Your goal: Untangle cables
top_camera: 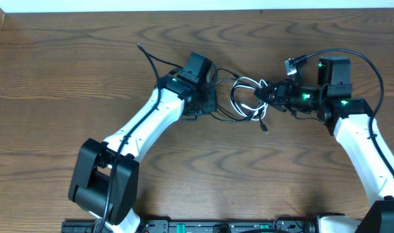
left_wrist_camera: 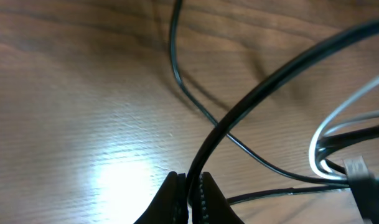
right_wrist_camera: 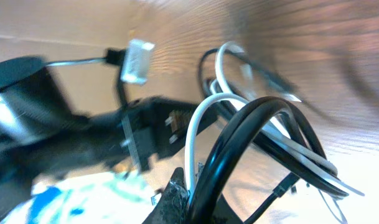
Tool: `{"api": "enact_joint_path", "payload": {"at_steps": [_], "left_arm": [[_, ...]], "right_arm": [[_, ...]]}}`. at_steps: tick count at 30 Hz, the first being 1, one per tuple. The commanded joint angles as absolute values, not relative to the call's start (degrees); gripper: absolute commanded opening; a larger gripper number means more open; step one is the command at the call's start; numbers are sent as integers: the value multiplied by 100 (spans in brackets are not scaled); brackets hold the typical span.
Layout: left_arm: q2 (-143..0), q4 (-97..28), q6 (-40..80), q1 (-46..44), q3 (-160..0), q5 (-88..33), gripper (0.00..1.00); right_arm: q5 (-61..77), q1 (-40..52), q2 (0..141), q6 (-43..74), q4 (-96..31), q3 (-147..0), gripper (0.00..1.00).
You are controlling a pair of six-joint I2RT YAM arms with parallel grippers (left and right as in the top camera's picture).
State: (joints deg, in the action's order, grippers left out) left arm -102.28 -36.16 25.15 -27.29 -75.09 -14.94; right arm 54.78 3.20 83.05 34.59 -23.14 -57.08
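A tangle of one black cable [top_camera: 222, 115] and one white cable [top_camera: 243, 85] is held up above the wooden table between my two grippers. My left gripper [top_camera: 208, 97] is shut on the black cable; the left wrist view shows the black cable [left_wrist_camera: 251, 99] clamped between the jaws [left_wrist_camera: 190, 186], with the white cable loop [left_wrist_camera: 329, 134] at the right. My right gripper [top_camera: 266, 94] is shut on the coil; the right wrist view shows its jaws [right_wrist_camera: 195, 199] pinching the white cable [right_wrist_camera: 198, 124] and the black cable [right_wrist_camera: 251, 124] together. A black end trails to the upper left [top_camera: 145, 53].
A silver camera sticks up beside the right wrist; the left arm's camera is in the right wrist view [right_wrist_camera: 138, 61]. A small black plug [top_camera: 264, 126] lies below the tangle. The wooden table [top_camera: 67, 77] spreads around; its left edge is at the far left.
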Motion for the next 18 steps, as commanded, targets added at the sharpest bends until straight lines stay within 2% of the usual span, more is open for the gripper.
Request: {"api": "enact_joint_path", "payload": {"at_steps": [1, 4, 11, 16, 18], "left_arm": [[-10213, -3592, 1747, -2519, -7524, -1896, 7], [-10210, -3553, 1173, -2362, -7524, -2451, 7], [-10210, -3575, 821, -1883, -7524, -2477, 13], [-10210, -3548, 615, -1520, -7524, -2571, 33], [-10210, -3529, 113, -1398, -7524, -3194, 40]], "right_arm": [[6670, 78, 8265, 3548, -2296, -5732, 1], [6772, -64, 8267, 3214, -2303, -5732, 1], [6055, -178, 8276, 2012, -3039, -5732, 1], [6204, -178, 8276, 1133, -3433, -5732, 1], [6206, -172, 8276, 790, -3594, -5732, 1]]}}
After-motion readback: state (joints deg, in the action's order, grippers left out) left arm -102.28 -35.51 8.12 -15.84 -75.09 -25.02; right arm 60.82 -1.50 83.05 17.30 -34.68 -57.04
